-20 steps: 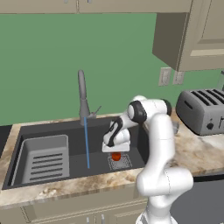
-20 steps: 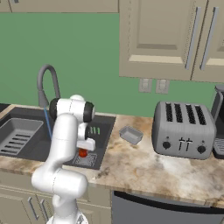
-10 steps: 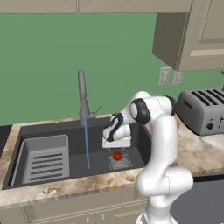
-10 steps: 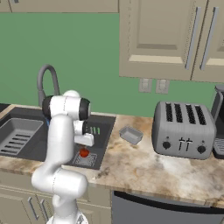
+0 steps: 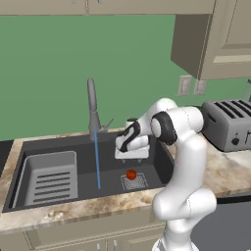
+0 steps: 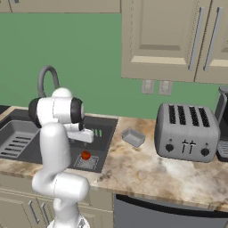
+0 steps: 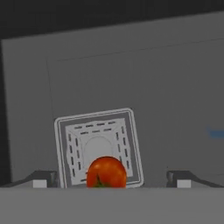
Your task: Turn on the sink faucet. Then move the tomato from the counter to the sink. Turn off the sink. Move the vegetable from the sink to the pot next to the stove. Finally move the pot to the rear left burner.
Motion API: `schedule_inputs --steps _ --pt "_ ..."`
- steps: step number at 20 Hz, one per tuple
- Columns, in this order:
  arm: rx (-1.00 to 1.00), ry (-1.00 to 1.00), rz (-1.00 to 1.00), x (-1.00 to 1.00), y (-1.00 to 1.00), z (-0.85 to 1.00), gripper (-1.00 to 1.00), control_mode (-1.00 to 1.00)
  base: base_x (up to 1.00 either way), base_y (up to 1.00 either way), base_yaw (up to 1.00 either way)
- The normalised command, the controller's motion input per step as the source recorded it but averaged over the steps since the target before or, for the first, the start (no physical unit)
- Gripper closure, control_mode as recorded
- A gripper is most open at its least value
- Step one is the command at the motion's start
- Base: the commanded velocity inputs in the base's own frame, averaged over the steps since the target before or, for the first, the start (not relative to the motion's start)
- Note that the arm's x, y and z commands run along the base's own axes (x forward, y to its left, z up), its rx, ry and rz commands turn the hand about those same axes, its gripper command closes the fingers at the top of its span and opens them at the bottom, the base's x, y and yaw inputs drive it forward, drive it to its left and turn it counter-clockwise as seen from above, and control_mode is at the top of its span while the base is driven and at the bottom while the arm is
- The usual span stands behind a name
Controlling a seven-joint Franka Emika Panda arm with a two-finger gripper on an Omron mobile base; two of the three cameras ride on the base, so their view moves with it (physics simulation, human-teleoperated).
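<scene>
— From the left base, where's the tomato (image 5: 130,174)?
— On the sink (image 5: 59,147) drain grate, just below the hand (image 5: 131,158); water runs from the faucet (image 5: 92,109).
— Right base?
— Same: tomato (image 6: 85,155) under the hand (image 6: 87,139).
— Hand view?
— Fingers (image 7: 41,178) spread wide, released, tomato (image 7: 106,173) between them. Faucet lever comes next, I'd judge.

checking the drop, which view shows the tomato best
The hand view: the tomato is large and at the edge of the drain grate. The left and right base views show only a small red ball.
</scene>
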Motion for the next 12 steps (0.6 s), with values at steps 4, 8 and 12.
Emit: schedule_inputs --steps 4,8,12 --pt "0.0 -0.06 0.0 -0.23 0.0 0.71 -1.0 -1.0 0.0 0.0 0.0" --pt "0.0 -0.06 0.0 -0.27 0.0 0.7 -1.0 -1.0 0.0 0.0 0.0" --pt "0.0 -0.05 0.0 -0.28 0.0 0.66 -1.0 -1.0 0.0 0.0 0.0"
